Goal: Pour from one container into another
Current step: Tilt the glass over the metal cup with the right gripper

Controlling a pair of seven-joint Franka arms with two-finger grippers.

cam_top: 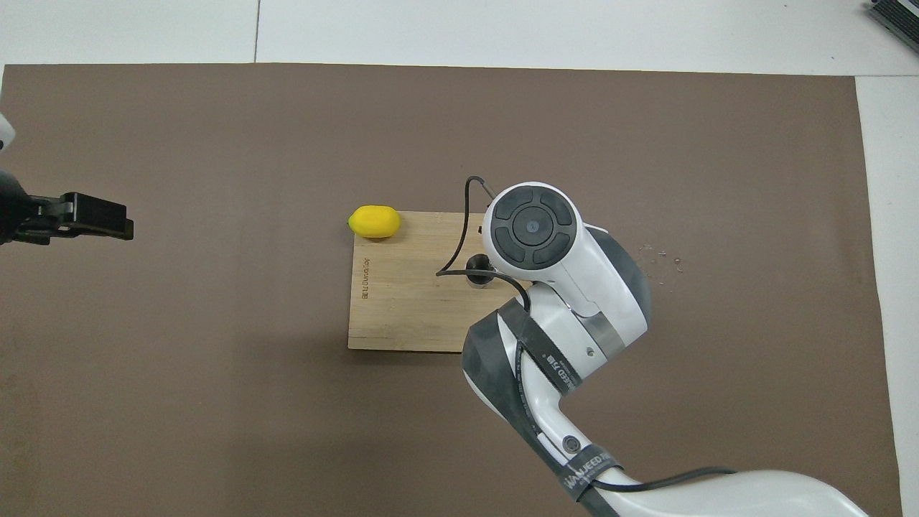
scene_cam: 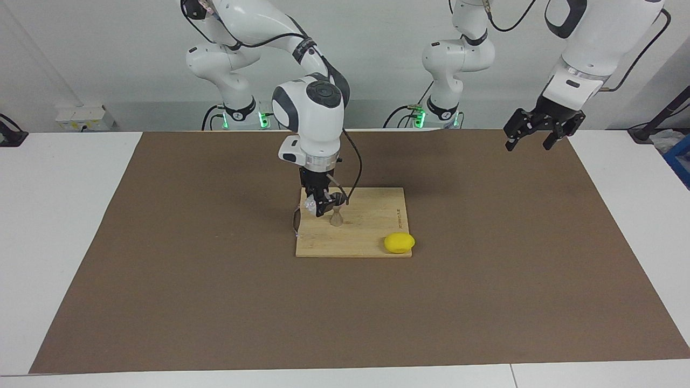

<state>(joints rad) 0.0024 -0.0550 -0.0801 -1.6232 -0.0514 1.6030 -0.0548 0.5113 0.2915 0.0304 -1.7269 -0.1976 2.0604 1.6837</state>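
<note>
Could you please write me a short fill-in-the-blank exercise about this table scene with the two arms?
1. The right claw holds a glass cup tipped over the steel ____.
2. The jigger stands on the wooden ____.
3. The yellow ____ lies at a corner of the cutting board.
4. The ____ claw waits open in the air, over the brown mat.

Missing words: jigger; cutting board; lemon; left
</note>
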